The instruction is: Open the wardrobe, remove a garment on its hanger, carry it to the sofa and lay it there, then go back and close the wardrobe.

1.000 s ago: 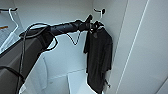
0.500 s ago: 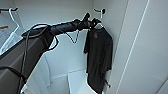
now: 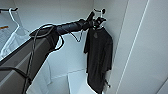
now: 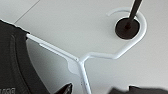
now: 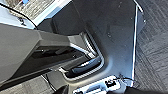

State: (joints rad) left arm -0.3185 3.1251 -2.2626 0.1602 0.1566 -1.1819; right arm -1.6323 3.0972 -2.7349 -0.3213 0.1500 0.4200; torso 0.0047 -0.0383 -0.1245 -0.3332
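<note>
In the head view, the left arm reaches from about eight o'clock up toward one o'clock, deep into the open wardrobe (image 3: 75, 15), and the left tool (image 3: 96, 23) sits right at the neck of the hanger (image 3: 98, 15), whose white hook loops over a black peg (image 3: 103, 11) on the side wall. The garment (image 3: 98, 57) hangs below it at about six o'clock from the tool, a limp black T-shirt draped straight down; whether the tool's two halves are apart or closed on the hanger cannot be told from here. A white shirt (image 3: 12, 42) hangs at nine o'clock on another hanger. In the left wrist view, the hanger (image 4: 82, 60) lies close ahead: its hook curls around the peg's round black base (image 4: 127, 28) at two o'clock, one arm runs off toward nine o'clock into the black fabric (image 4: 15, 62), and two dark tips of the tool (image 4: 100, 89) show at six o'clock on either side of the stem, looking parted rather than clamped, though this is not certain. The shirt is likely light and soft and would slide or bunch if gripped, while the thin hanger is stiff and smooth, so the junction just under the hook looks the best place to hold. The right wrist view shows the robot's own dark body and grey carpet (image 5: 152, 50); the right tool's state cannot be told.
</note>
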